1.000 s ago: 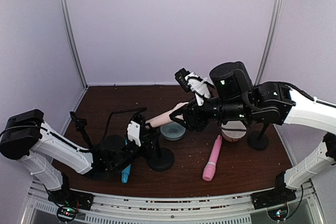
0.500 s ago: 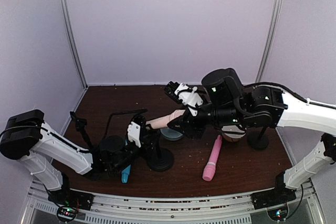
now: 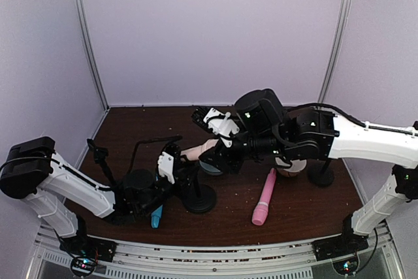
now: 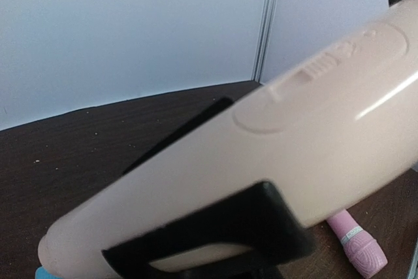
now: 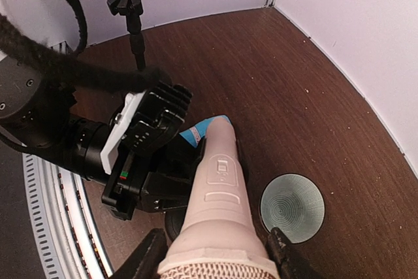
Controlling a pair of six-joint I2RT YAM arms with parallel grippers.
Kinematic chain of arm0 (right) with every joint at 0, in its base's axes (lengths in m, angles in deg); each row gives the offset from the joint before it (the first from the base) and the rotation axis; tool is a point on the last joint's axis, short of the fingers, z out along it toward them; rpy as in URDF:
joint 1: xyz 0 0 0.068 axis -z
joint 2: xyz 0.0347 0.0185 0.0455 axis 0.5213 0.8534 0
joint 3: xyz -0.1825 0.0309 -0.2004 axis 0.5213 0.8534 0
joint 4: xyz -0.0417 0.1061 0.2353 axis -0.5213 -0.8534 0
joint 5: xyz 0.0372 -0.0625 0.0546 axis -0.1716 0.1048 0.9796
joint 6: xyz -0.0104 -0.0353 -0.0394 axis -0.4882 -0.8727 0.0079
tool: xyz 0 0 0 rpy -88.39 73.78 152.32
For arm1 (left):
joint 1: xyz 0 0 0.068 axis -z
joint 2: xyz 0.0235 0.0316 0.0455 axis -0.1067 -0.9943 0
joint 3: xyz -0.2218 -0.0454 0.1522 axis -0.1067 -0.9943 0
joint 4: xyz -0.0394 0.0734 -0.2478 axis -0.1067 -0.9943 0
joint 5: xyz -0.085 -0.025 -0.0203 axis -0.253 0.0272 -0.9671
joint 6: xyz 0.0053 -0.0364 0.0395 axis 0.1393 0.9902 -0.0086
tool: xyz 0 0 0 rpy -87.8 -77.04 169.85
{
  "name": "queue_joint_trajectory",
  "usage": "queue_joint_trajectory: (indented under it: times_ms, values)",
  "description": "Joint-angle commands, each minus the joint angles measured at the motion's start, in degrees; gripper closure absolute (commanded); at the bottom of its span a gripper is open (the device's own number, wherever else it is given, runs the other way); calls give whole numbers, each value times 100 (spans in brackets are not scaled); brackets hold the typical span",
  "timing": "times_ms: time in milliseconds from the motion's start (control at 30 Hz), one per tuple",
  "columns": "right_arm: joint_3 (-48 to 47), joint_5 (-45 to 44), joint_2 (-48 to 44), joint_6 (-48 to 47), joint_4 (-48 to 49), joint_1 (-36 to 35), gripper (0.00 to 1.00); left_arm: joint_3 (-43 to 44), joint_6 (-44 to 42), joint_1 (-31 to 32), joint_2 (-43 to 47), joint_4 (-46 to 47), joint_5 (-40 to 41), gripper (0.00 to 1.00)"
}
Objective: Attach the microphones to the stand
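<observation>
Fingers [image 5: 149, 257] of the right gripper [image 5: 215, 236] clamp the cream microphone [image 5: 219, 194] just below its head, one on each side. Its tapered tail slants down toward the black stand [image 3: 200, 198], and the left wrist view shows the body lying across the stand's clip [image 4: 261, 227]. Whether it is seated there cannot be told. The left gripper [image 3: 177, 176] sits close against the stand's post, but whether its jaws grip the post cannot be told. The sky-blue microphone [image 3: 157, 216] lies on the table [image 3: 130, 129], partly under the left arm. The pink microphone [image 3: 264, 204] lies loose, well apart to the right.

Likely hazards:
- A push off the clip's axis could tip or skid the stand.
- Too shallow an entry could let the tapered body slide back out.
- The smooth plastic may twist between the fingers under load.
- The low left arm could nudge the sky-blue microphone.

Markings: no brand is legible. The cream body bears a ribbed slide switch [image 4: 320, 66]. The pink microphone carries a small band label [image 4: 351, 233], which is unreadable.
</observation>
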Motion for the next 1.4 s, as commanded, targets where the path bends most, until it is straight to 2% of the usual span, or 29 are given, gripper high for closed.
queue_joint_trajectory:
  times_ms: [0,267,500,667,800,900,1000,1133,1367]
  values:
    - [375,471,1083,-36,-366,-41,100,206,-884,370,31,471,-1106,100]
    - [464,531,1282,48,-337,-4,100,219,-916,380,50,407,-1062,100]
    - [282,420,1018,88,-628,-9,98,124,-843,372,72,488,-700,100]
    - [-151,359,494,313,-1080,-49,60,118,-884,359,93,456,-608,100]
    - [-282,396,-237,447,-1005,-59,32,122,-896,307,85,472,-626,100]
    - [-248,330,-743,534,-967,-48,20,120,-964,269,100,476,-648,100]
    - [39,188,-1168,678,-940,-9,18,85,-1091,205,208,455,-660,100]
    - [1175,-10,-1778,994,-434,175,19,73,-1129,-161,536,293,-1136,100]
    - [2741,-115,-2531,1582,137,335,21,840,-1273,-1167,1613,-1657,-2671,100]
